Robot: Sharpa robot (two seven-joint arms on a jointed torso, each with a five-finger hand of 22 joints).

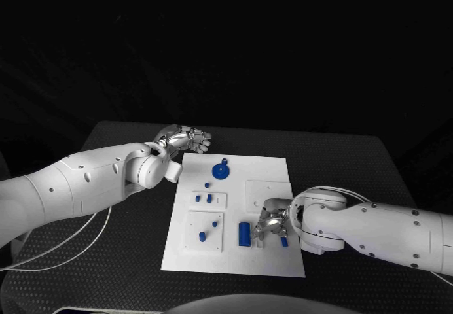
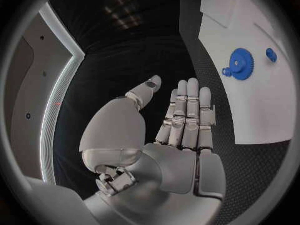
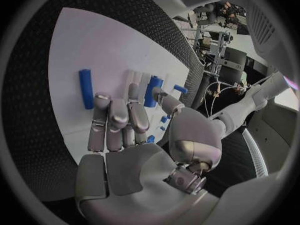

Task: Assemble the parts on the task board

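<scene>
Right hand raised above loose parts, left hand idle

Your left hand (image 1: 186,139) hovers past the far left corner of the task board (image 1: 269,167), over the black table (image 1: 359,163), fingers (image 2: 187,105) straight and apart, holding nothing. Your right hand (image 1: 271,224) is raised over the board's near right area, fingers (image 3: 115,117) pointing down, clear of the board. They pinch nothing; the right wrist view shows the tips.

Parts: a blue gear (image 1: 221,172) lies near the board's far end; a blue cylinder (image 1: 245,233) lies just left of the right hand; a second cylinder (image 1: 284,241) lies at its right side. Smaller blue pieces (image 1: 207,197) sit in the left-side plates.

Risk, as judgement: both cylinders are round and lie flat below the fingers. A sideways brush while closing would likely roll one away or off the near edge. The board does not appear clamped; a downward press with drag could shift it. Close slowly, straight down.
</scene>
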